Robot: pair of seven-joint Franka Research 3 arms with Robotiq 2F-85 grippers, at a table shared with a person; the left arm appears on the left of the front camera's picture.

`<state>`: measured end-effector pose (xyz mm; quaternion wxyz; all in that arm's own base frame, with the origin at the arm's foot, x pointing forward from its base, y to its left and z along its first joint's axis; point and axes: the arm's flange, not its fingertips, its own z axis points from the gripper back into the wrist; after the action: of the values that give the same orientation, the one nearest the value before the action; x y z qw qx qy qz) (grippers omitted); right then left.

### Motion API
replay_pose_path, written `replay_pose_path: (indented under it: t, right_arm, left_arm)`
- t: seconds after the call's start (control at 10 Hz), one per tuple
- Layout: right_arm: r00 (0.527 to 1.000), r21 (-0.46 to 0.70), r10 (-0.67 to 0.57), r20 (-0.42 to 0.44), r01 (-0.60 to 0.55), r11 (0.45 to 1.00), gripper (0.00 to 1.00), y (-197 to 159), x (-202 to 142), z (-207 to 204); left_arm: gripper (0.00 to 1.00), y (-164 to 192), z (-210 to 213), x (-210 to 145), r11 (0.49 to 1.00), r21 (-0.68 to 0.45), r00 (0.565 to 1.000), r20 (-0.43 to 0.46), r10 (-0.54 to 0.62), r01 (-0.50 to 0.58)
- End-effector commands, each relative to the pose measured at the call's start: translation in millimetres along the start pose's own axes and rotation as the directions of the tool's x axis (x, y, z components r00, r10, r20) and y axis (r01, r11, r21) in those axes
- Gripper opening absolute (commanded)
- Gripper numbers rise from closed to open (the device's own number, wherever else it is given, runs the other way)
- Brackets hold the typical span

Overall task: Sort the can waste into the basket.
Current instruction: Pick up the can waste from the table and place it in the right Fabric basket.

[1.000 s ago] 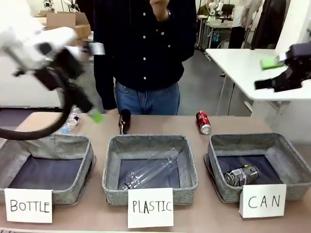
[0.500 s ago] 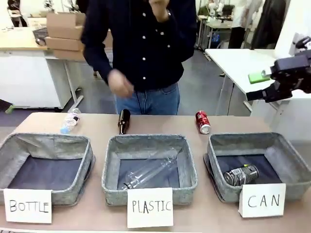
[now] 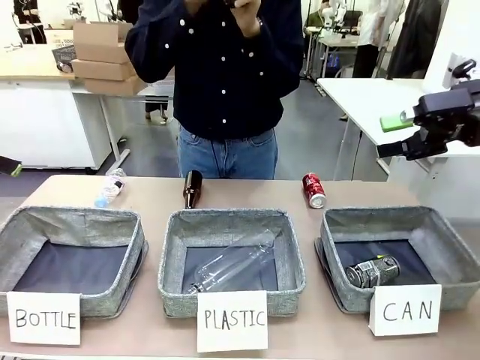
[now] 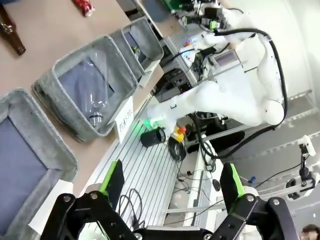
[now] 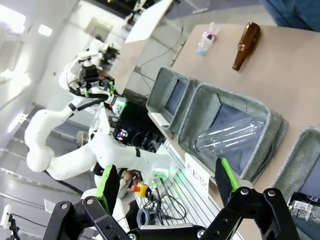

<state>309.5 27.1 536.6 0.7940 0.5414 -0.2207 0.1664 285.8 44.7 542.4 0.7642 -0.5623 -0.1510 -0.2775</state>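
The red can (image 3: 313, 189) lies on the table just behind the far rim of the CAN basket (image 3: 379, 216), at about 11 o'clock from the basket's middle. The black and silver can (image 3: 373, 271) lies inside this basket on the dark lining, near the white card (image 3: 406, 310) that says "CAN". The right gripper (image 3: 387, 138) hangs high in the air at about 1 o'clock from the basket, well apart from both cans. Its 2 fingers stand wide apart and hold nothing. The left gripper (image 4: 173, 167) also has its 2 fingers wide apart, with nothing between them. A brown bottle (image 3: 192, 187) lies at 11 o'clock from the PLASTIC basket (image 3: 169, 255), which holds a clear bottle (image 3: 232, 266). The person (image 3: 225, 67) stands at the far side with both hands raised.
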Motion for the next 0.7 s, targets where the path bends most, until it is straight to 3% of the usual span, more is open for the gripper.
replay_pose_path:
  t: [0.0,0.4,0.5,0.6]
  right_arm:
    - [1.0,0.012,-0.009,-0.011,0.009,1.0,1.0,0,-2,3]
    - [1.0,0.002,0.0,0.002,0.0,1.0,1.0,0,0,1]
    - [0.995,-0.313,0.104,-0.009,-0.101,0.944,1.0,6,7,-4]
    - [0.977,-0.64,0.196,-0.087,-0.205,0.741,1.0,1,39,-30]
  left_arm:
    - [1.0,-5,5,1,1.0,-0.006,1.0,-0.001,-0.007,0.007]
    - [1.0,-5,5,1,1.0,-0.006,1.0,-0.001,-0.007,0.007]
    - [1.0,-5,5,1,1.0,-0.006,1.0,-0.001,-0.007,0.007]
    - [1.0,-5,5,1,1.0,-0.006,1.0,-0.001,-0.007,0.007]
